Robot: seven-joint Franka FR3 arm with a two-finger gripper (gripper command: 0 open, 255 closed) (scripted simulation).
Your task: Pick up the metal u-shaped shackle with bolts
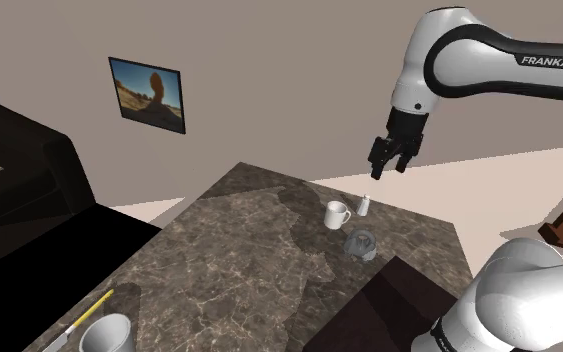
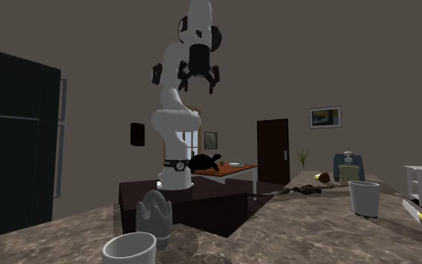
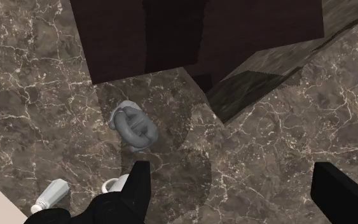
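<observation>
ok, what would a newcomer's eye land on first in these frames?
The white arm, up high with its black tool open well above the dark marbled table. Next, the grey shackle lying on that table near the stand, apart from a white mug and a small white bottle just beyond it. In the shoulder view a framed picture hangs on the wall at upper left.

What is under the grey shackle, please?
The shackle lies directly on the dark marble table, with nothing visible between them. The patch right beneath it is covered by the shackle itself.
</observation>
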